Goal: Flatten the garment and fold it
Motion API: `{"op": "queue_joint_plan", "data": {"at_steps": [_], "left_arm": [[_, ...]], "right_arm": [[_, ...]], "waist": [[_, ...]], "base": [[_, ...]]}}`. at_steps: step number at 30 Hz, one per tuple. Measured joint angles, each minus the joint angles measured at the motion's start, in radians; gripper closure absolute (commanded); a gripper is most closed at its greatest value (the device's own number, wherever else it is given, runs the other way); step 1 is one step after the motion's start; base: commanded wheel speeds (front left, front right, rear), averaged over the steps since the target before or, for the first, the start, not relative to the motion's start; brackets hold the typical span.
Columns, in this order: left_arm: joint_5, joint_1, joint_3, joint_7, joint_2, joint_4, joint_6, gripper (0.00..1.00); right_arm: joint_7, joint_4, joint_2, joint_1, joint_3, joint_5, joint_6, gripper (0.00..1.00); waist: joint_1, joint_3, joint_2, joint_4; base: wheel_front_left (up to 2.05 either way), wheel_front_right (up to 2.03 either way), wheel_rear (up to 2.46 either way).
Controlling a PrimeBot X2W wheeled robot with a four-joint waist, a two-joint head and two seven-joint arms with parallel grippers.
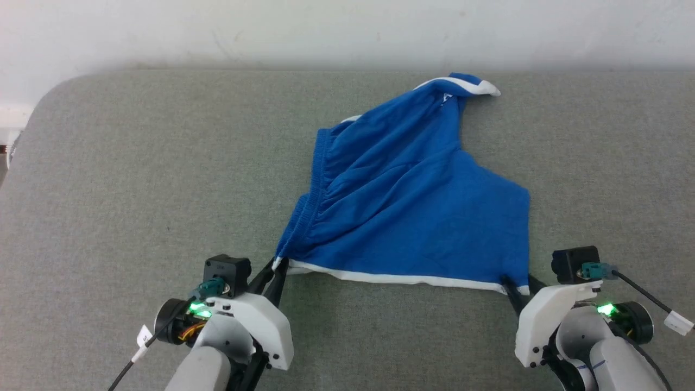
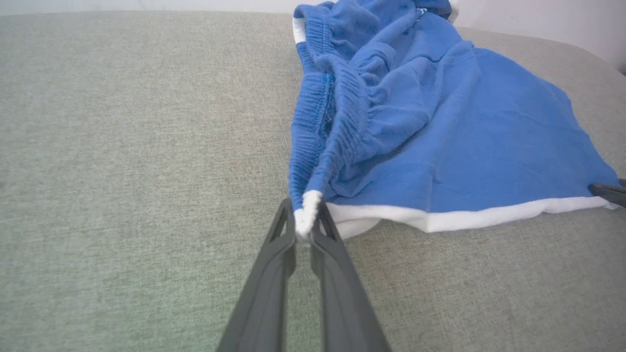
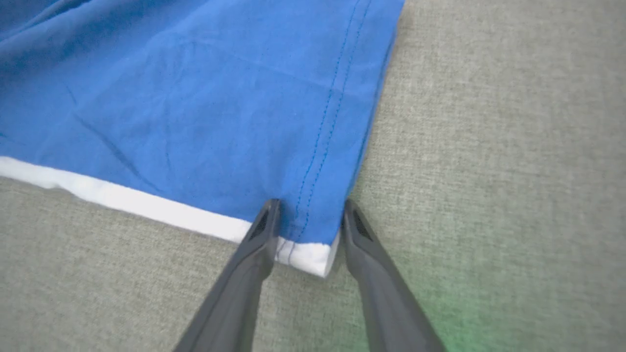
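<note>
While left hand (image 2: 304, 222) pinches the garment (image 1: 412, 206), right hand (image 3: 308, 215) straddles its corner.

The head view looks down from the near side over the whole shorts (image 1: 412, 206). Each wrist view sits low and close at one near corner, facing far; all share the white hem (image 1: 391, 278).
</note>
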Motion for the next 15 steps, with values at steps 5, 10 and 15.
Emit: {"op": "queue_joint_plan", "data": {"at_steps": [5, 10, 15], "left_arm": [[-0.002, -0.007, -0.002, -0.014, 0.000, 0.010, 0.001, 1.00], [-0.008, -0.007, -0.001, -0.042, 0.000, 0.011, 0.001, 1.00], [-0.026, -0.006, 0.005, -0.083, 0.003, -0.028, -0.001, 1.00]], "right_arm": [[0.020, 0.001, 0.005, 0.005, -0.003, 0.003, 0.002, 1.00], [0.011, -0.032, 0.007, 0.035, -0.043, 0.016, 0.005, 1.00], [-0.039, -0.138, -0.037, 0.051, -0.076, 0.046, 0.005, 1.00]], "waist": [[0.0001, -0.021, 0.0000, -0.006], [0.0002, -0.054, 0.0000, -0.009], [0.0001, -0.097, 0.0000, -0.012]], "base": [[0.00, 0.00, 0.00], [0.00, 0.00, 0.00], [0.00, 0.00, 0.00]]}}
